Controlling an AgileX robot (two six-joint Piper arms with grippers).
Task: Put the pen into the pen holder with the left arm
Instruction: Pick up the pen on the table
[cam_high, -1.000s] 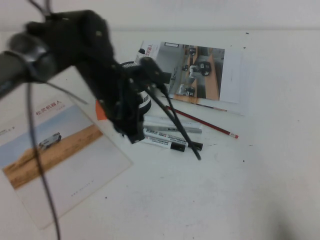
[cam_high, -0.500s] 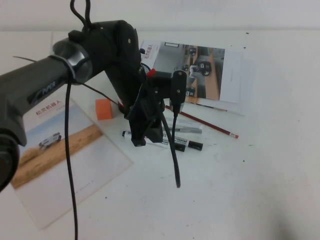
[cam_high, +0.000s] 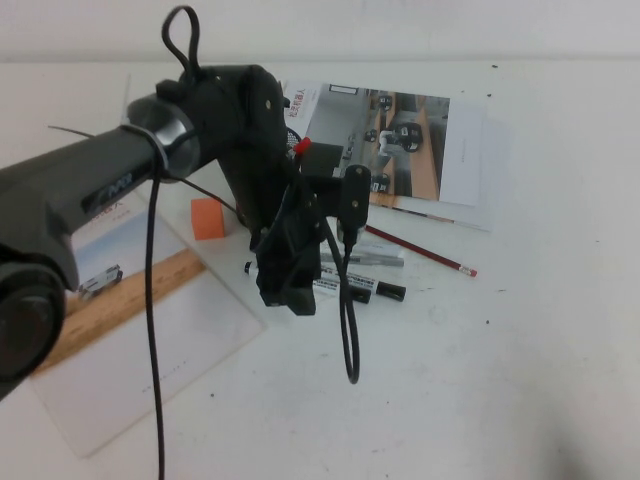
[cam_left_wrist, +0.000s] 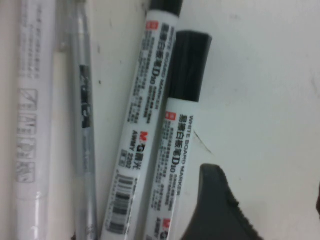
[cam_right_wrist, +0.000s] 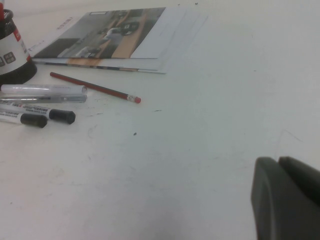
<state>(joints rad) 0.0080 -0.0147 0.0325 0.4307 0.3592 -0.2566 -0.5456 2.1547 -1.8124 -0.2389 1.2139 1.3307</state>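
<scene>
- Currently, the task stands at the pre-grasp stage: the pen (cam_left_wrist: 177, 135) lies flat on the table (cam_high: 480, 380), touching its look-alike marker (cam_left_wrist: 142, 125), and is not yet gripped or lifted.
- The left gripper (cam_high: 288, 290) hangs low over the near ends of the markers. Its jaws appear spread: one finger (cam_left_wrist: 220, 210) shows just beside the pen barrel with nothing clamped.
- Remaining steps, as a judgement: close on the pen, lift, carry it to the pen holder (cam_right_wrist: 12, 47), release it inside.
- The high view shows the arm's overall position, but the arm hides the pen holder almost entirely and covers part of the markers.
- The left wrist view alone shows the printed barrels, the grey-silver marker (cam_left_wrist: 85, 125) alongside, and the finger's closeness to the pen.
- The right wrist view alone shows the pen holder standing just beyond the markers, near the red pencil (cam_right_wrist: 95, 87). The right gripper (cam_right_wrist: 287, 197) sits well apart, fingers together and empty.
</scene>
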